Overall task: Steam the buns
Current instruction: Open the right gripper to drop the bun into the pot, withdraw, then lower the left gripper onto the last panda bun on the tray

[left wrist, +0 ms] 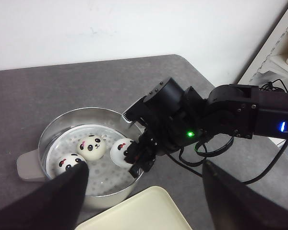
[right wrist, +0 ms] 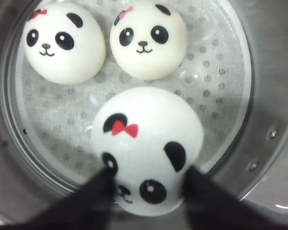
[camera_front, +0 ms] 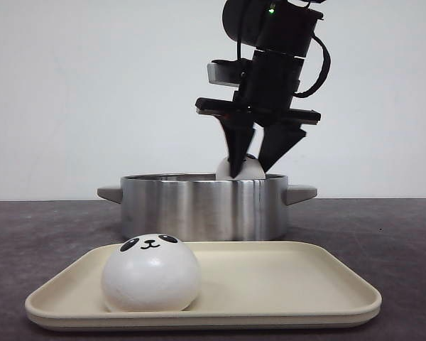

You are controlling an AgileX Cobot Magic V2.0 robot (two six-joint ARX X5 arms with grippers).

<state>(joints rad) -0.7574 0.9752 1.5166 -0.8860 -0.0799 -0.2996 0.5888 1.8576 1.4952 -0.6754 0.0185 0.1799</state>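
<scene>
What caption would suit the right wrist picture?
Right gripper lowers a third panda bun into the steamer pot.

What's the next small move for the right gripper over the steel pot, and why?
Probably keep opening to release the bun: the right gripper has a white panda-face bun above the perforated steamer tray in the steel pot, clear of the two seated buns.

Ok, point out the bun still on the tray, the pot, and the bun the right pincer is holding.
bun on the tray (camera_front: 150,275), front view, middle of its white dome.
pot (camera_front: 199,206), front view, steel side wall.
held bun (right wrist: 146,143), right wrist view, its white top between the pincer fingers.
</scene>
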